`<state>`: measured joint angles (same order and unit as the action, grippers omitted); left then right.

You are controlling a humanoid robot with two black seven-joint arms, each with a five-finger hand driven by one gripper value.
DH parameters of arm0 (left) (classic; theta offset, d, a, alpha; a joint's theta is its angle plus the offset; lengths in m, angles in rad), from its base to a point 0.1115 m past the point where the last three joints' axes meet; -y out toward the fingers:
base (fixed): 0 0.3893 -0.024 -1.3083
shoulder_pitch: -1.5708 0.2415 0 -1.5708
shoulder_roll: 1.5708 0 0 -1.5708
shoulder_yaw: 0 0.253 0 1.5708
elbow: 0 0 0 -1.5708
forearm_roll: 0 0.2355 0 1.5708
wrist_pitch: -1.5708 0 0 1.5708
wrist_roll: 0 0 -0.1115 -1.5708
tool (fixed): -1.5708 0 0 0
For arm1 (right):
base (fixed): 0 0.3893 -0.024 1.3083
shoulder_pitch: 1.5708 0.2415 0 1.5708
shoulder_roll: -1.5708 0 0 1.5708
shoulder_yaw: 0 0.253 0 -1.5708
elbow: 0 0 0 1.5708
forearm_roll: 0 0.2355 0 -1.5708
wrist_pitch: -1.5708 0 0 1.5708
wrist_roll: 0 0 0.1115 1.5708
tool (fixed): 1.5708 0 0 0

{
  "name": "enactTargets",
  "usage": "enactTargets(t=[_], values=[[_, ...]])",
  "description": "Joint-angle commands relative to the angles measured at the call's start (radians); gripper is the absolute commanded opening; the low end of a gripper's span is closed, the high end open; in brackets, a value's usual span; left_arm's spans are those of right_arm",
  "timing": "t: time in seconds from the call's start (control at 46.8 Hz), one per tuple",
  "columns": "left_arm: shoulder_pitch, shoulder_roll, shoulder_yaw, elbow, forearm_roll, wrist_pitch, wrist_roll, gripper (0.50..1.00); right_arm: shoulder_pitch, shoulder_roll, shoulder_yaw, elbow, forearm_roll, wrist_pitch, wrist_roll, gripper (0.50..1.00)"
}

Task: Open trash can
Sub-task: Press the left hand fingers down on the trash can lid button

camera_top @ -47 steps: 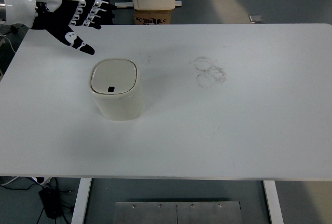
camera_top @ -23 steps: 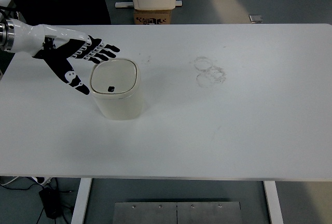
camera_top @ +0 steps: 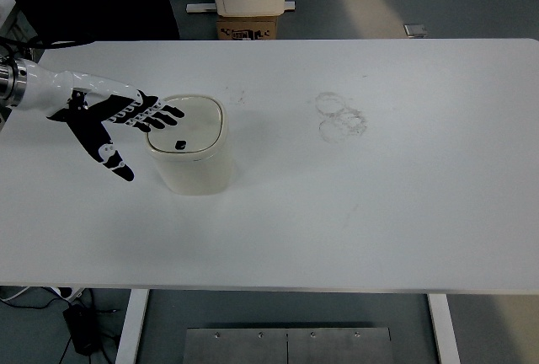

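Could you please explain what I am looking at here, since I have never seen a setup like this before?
This is one camera on a humanoid robot, looking steeply down from the robot's own side onto a white table. The white arm with a black-and-white left hand comes in from the picture's left edge. Its fingers are spread and hold nothing; the fingertips reach over the left edge of the lid of a small cream trash can, whose lid is shut. Whether they touch it I cannot tell. The can is the only item standing on the table; the faint ring marks further right are just stains. The right arm is not in the picture.
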<state>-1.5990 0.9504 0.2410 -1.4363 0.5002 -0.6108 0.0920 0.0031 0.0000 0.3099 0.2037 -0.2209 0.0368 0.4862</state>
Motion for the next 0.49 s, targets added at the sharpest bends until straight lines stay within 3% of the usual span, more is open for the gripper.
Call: enactTargets(t=[0.0, 0.47], values=[[0.001, -0.005, 0.000, 0.002, 0.000, 0.000, 0.000, 1.000, 0.000, 0.000, 0.000, 0.000, 0.000, 0.000, 0.000, 0.991], [0.037, -0.070, 0.000, 0.002, 0.001, 0.000, 0.000, 1.000, 0.000, 0.000, 0.000, -0.001, 0.000, 0.000, 0.000, 0.991]])
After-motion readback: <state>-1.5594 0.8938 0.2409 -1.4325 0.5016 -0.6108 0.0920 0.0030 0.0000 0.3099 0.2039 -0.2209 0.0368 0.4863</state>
